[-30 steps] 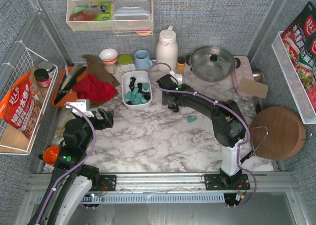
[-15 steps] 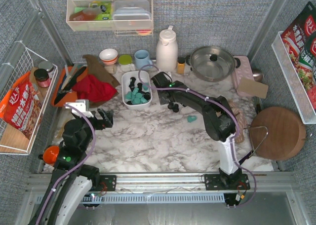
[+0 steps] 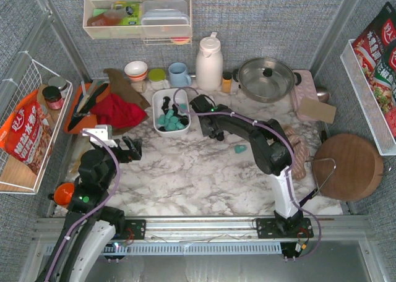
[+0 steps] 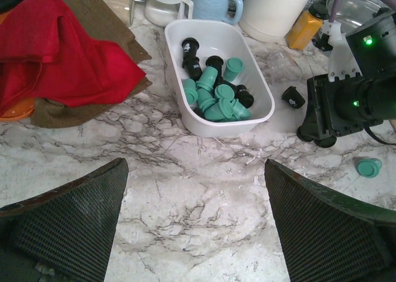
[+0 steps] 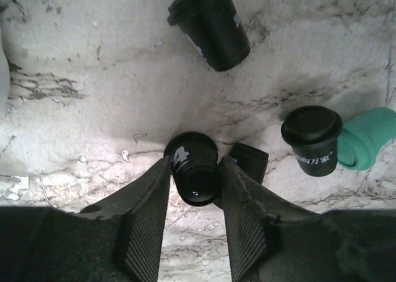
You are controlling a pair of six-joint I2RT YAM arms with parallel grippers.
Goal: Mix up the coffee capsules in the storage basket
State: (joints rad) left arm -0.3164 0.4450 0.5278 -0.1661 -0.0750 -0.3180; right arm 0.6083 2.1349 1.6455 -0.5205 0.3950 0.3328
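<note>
**Right gripper (image 5: pixel 195 164) clamped on one black capsule (image 5: pixel 193 178) just right of the basket (image 4: pixel 216 128)**

Left gripper (image 4: pixel 195 164) hangs with its jaws wide apart, well clear of the basket and nearer than it, to its left. One teal capsule (image 4: pixel 369 166) lies alone on the table (image 4: pixel 185 195), right of the basket and nearer than it. Just right of the basket, the right gripper's two fingers (image 5: pixel 145 226) press both sides of the black capsule, which lies on the table. Three more black capsules lie loose there: one (image 5: pixel 249 161) half hidden behind a finger, one (image 5: pixel 312 136) a little further out, and one (image 5: pixel 210 25) beyond the fingertips. In the basket lie roughly eight teal and four black capsules, piled so that the count is uncertain.
</note>
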